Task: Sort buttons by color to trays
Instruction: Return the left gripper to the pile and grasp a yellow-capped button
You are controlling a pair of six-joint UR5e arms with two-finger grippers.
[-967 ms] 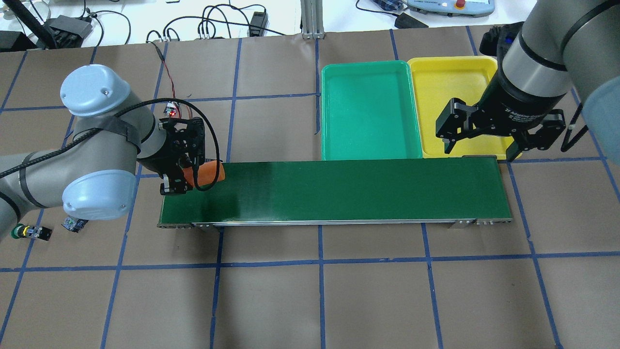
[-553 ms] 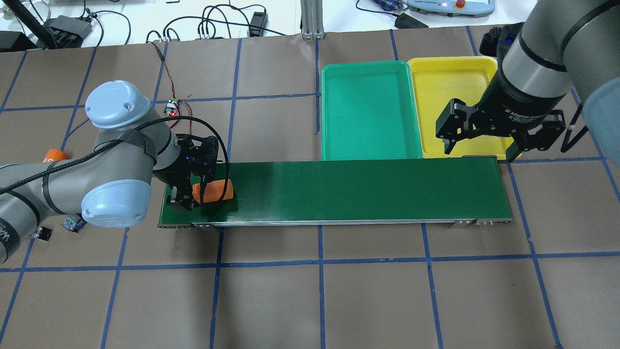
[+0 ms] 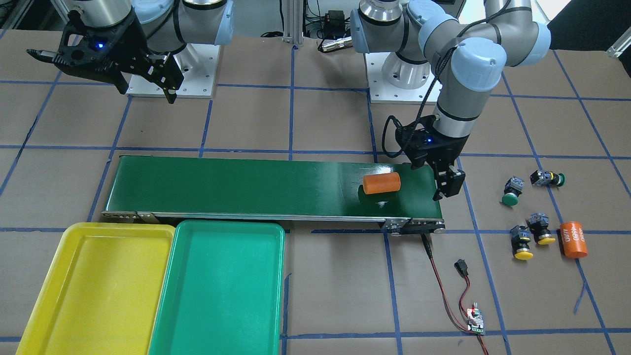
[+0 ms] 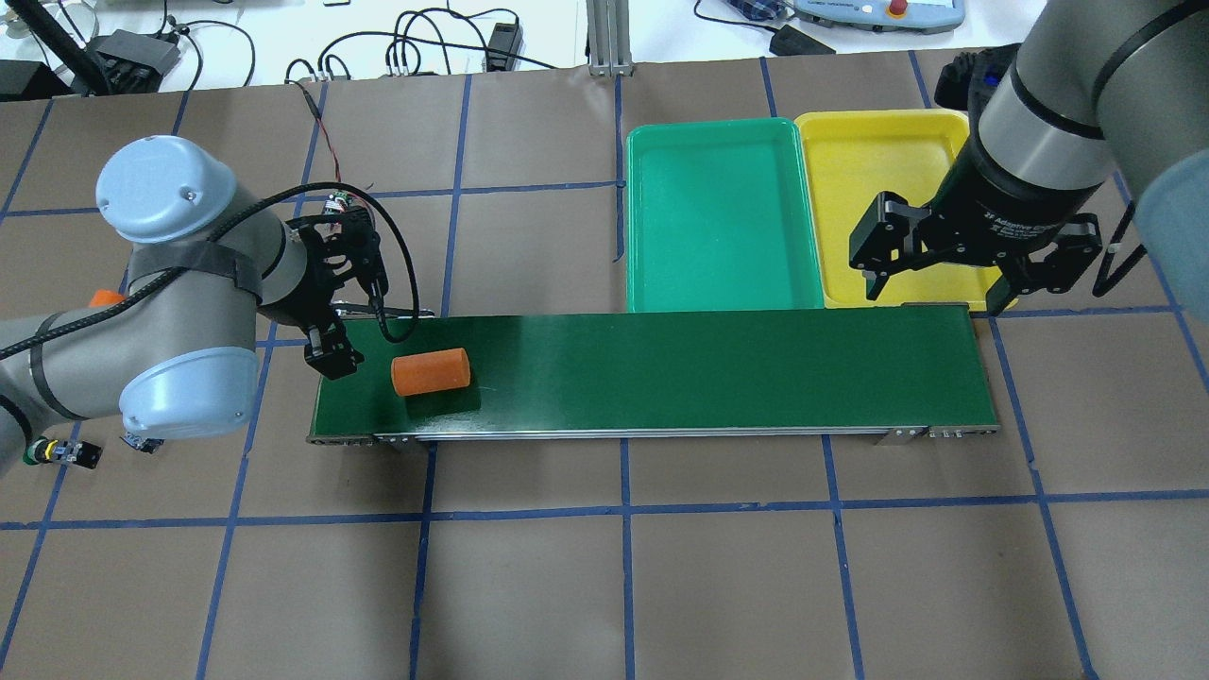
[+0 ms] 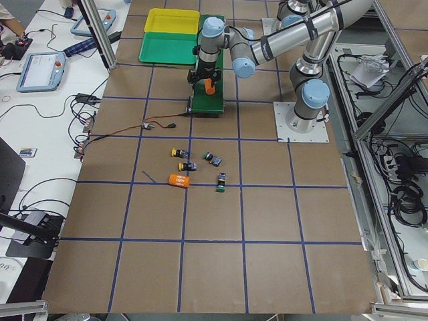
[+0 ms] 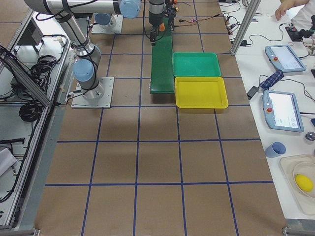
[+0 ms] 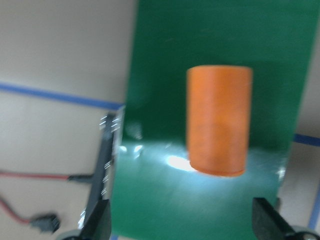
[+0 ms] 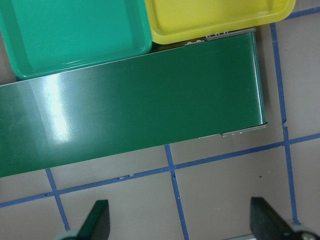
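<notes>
**Four buttons on the table, both tools empty**

The left tool (image 7: 185, 227) hangs over the robot's-left end of the conveyor belt (image 4: 708, 373). Its fingers are spread wide and it holds nothing. An orange cylinder (image 4: 431, 371) lies on its side on the belt just beyond the fingertips, apart from them.

The right tool (image 4: 937, 288) hovers at the belt's other end, high up on the robot's side of the belt. It is also wide open and grips nothing.

The yellow tray and the green tray (image 4: 723, 217) sit side by side with their rims touching. Both are set against the belt's long edge on the side away from the robot.

All four buttons lie on the table (image 4: 756, 586) past the belt's left end, well apart from the trays. A green button (image 3: 510, 193) and a second green button (image 3: 547, 178) lie nearer the robot. A yellow button (image 3: 521, 242) and a second yellow button (image 3: 540, 229) lie farther out, just beside each other and perhaps touching, though the view is too small to be sure.

A second orange cylinder (image 3: 573, 241) lies just beside the yellow pair, on the side away from the belt. A red-and-black wire runs from the belt's end to a small circuit board (image 3: 474, 319).
</notes>
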